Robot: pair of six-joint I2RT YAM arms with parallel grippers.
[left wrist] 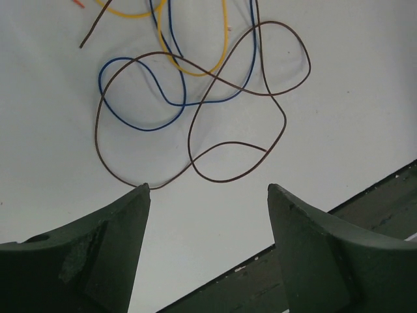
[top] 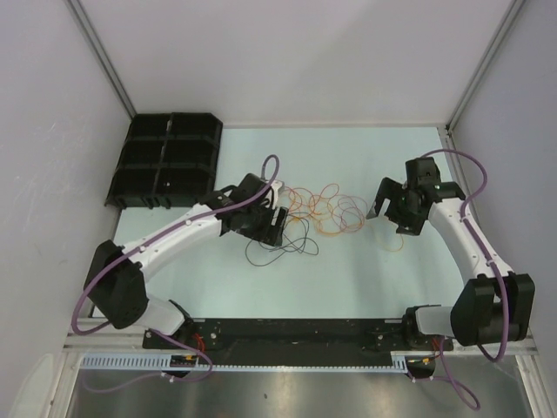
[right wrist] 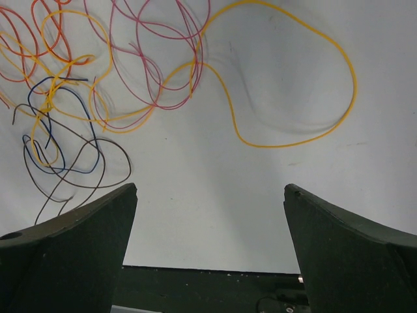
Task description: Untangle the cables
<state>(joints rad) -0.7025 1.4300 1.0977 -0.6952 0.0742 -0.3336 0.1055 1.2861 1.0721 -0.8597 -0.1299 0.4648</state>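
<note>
The cables (top: 326,209) lie in a loose tangle of orange, red, yellow and pink loops on the table between my two arms. A dark loop (top: 277,252) trails out toward the near side. My left gripper (top: 280,222) is at the tangle's left end. In its wrist view the left gripper (left wrist: 208,189) is open and holds nothing. A brown cable (left wrist: 238,176) curves just beyond the fingertips and grazes the left one, with blue (left wrist: 130,124) and yellow (left wrist: 195,72) loops farther out. My right gripper (top: 383,202) hovers at the tangle's right end. Seen from the wrist, the right gripper (right wrist: 210,189) stands wide open over bare table, short of a big yellow loop (right wrist: 313,140) and pink loops (right wrist: 163,65).
A black compartment tray (top: 165,161) sits at the back left corner. A black rail (top: 296,331) runs along the near edge between the arm bases. White walls close the table on the left, back and right.
</note>
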